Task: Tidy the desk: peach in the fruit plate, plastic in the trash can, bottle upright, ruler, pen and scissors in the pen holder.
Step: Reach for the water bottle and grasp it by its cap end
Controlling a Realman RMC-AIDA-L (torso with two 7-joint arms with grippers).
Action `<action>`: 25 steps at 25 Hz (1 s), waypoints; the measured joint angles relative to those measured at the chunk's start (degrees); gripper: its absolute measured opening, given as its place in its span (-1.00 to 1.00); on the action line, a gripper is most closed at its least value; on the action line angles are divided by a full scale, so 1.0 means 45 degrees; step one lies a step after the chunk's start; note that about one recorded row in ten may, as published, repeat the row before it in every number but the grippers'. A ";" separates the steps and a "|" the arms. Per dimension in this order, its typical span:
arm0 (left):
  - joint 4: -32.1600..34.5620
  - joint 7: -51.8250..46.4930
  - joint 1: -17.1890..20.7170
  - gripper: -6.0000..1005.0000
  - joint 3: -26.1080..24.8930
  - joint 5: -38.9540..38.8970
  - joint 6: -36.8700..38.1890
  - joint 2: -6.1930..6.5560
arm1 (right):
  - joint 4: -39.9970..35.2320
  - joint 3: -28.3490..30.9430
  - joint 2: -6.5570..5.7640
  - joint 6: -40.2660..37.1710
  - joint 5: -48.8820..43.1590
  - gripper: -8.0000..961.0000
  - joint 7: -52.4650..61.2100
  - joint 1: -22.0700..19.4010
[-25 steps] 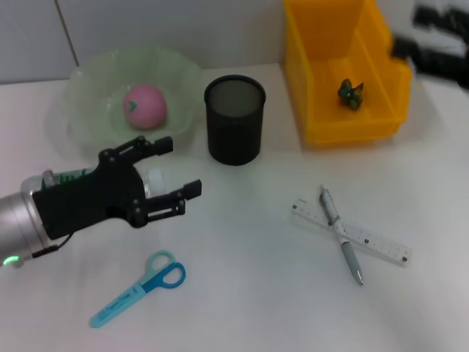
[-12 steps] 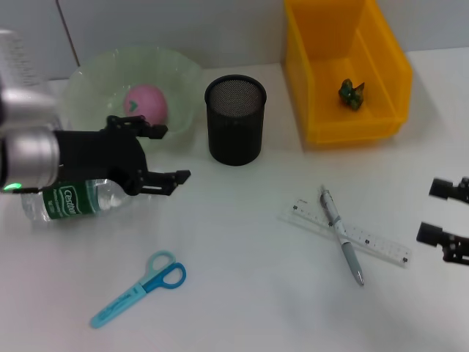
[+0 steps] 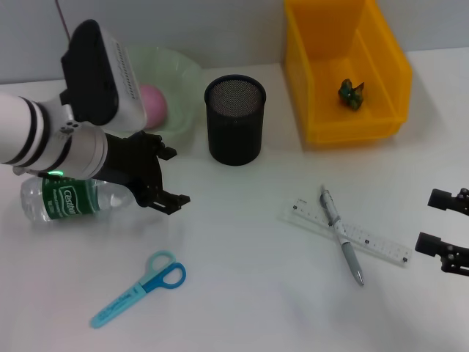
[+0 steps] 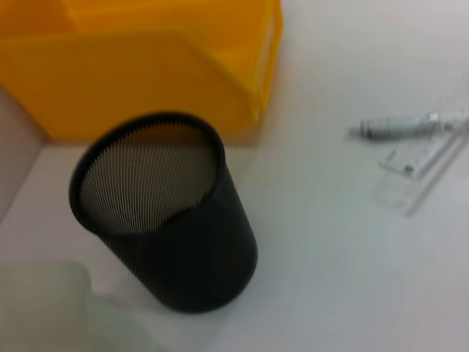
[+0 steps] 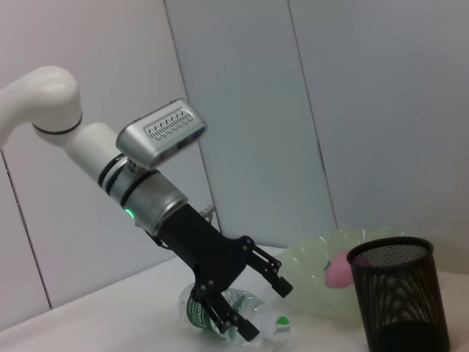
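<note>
A clear bottle (image 3: 66, 199) with a green label lies on its side at the left; it is also the bottle (image 5: 233, 317) in the right wrist view. My left gripper (image 3: 167, 177) is open just over its right end, which the fingers hide. The pink peach (image 3: 154, 103) rests in the green fruit plate (image 3: 179, 73), partly behind my left wrist. A black mesh pen holder (image 3: 234, 119) stands at centre. Green plastic (image 3: 350, 94) lies in the yellow trash can (image 3: 315, 88). A pen (image 3: 341, 236) lies across the ruler (image 3: 366, 238). Blue scissors (image 3: 139, 287) lie at the front left. My right gripper (image 3: 448, 226) is open at the right edge.
The left wrist view shows the pen holder (image 4: 172, 227) close up, with the yellow trash can (image 4: 146, 66) behind it and the pen (image 4: 399, 126) and ruler (image 4: 425, 158) farther off. White desk lies between the scissors and the ruler. A grey wall runs along the back.
My left arm has turned and swung over the bottle, its fingers now pointing down by the bottle's right end. My right gripper came from the back right to the right edge.
</note>
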 joint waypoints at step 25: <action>-0.0620 -0.1067 -0.0384 0.68 0.0689 0.1746 -0.0958 -0.0012 | 0.0388 -0.0071 -0.0002 -0.0029 -0.0336 0.72 -0.0036 0.0152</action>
